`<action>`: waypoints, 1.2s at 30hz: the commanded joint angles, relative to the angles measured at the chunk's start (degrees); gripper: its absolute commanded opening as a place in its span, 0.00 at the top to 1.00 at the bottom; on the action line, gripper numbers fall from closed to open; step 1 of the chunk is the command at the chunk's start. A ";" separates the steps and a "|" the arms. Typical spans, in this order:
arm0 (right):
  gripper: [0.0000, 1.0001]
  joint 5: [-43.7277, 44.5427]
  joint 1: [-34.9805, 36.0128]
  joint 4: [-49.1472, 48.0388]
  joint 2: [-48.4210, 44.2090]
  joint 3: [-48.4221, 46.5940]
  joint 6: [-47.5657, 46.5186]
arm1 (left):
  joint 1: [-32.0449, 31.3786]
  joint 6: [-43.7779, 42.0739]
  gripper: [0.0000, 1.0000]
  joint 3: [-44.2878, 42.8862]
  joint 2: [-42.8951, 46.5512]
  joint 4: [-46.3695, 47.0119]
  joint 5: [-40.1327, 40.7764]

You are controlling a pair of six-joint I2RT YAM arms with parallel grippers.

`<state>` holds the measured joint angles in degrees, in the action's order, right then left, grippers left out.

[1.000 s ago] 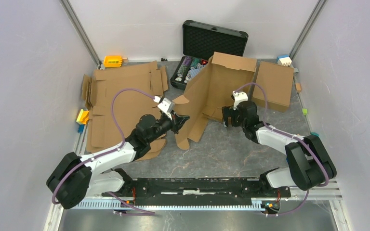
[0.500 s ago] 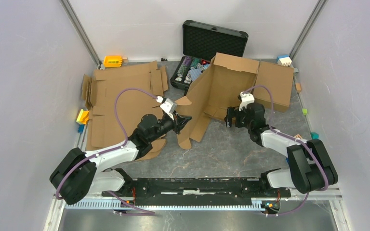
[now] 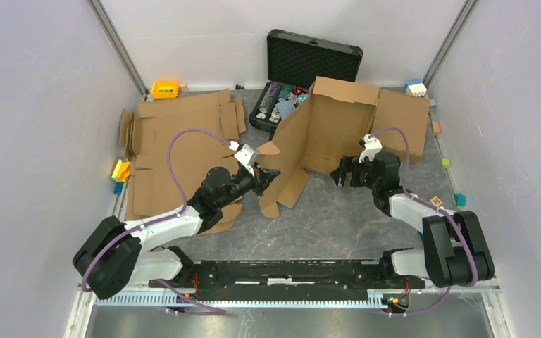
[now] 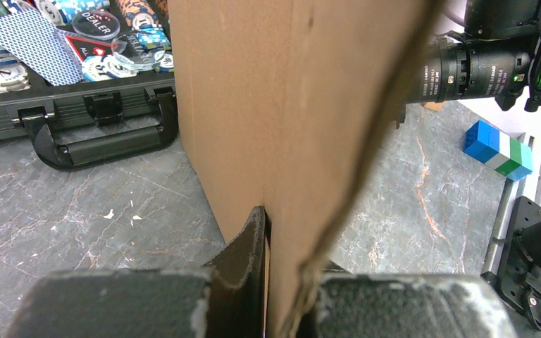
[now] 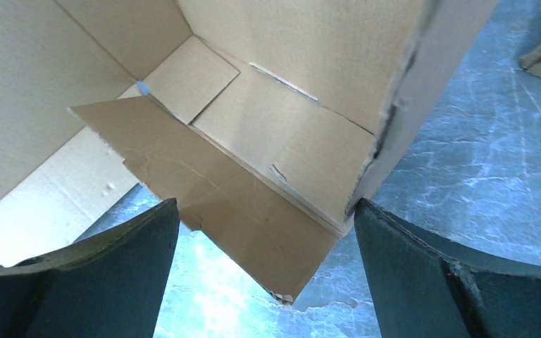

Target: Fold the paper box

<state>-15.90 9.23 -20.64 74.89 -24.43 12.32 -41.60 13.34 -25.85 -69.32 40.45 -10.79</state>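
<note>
Now right claw backs off to right, away from box. It is wide open, holds nothing. Low flap lies just ahead of it. Left claw stays pinched on box's near side wall and keeps it up. Box stands half open in middle of surface, just in front of case. Walls up, nothing tucked in yet. Guess: right claw makes room for fresh push on flap.
</note>
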 commanded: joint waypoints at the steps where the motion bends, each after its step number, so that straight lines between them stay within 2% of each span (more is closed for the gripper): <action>1: 0.02 -11.07 -0.57 -6.10 0.86 -0.72 1.87 | -0.58 -0.68 0.89 0.01 -0.38 -3.13 -2.76; 8: 0.02 -11.38 -0.60 -4.10 2.28 -1.94 -1.26 | -0.58 -0.86 0.88 -0.13 -0.02 -3.81 -2.48; 18: 0.02 6.98 -0.58 -1.72 2.09 -2.59 -0.56 | -0.58 -1.38 0.88 -0.34 0.43 -4.91 -1.58; 24: 0.03 10.49 -0.57 -1.52 2.72 -3.46 -0.31 | -0.58 -1.65 0.88 -0.42 0.31 -5.04 -1.36; 27: 0.10 10.57 -0.47 -2.17 4.00 -4.10 0.14 | -0.58 -1.65 0.88 -0.42 0.19 -5.09 -1.54; 29: 0.12 11.00 -0.36 -2.45 4.67 -4.38 0.21 | -0.58 -1.61 0.88 -0.39 -0.03 -4.88 -1.63; 34: 0.32 12.04 -0.03 -3.27 6.63 -5.17 0.84 | -0.58 -0.96 0.88 -0.41 -1.02 -3.87 -2.53; 36: 0.33 13.44 0.31 -3.20 7.43 -5.67 1.66 | -0.60 -0.95 0.88 -0.51 -1.24 -3.80 -2.57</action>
<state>-4.21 8.62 -21.69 80.77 -27.29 12.32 -41.60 12.51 -25.87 -69.28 39.35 -10.72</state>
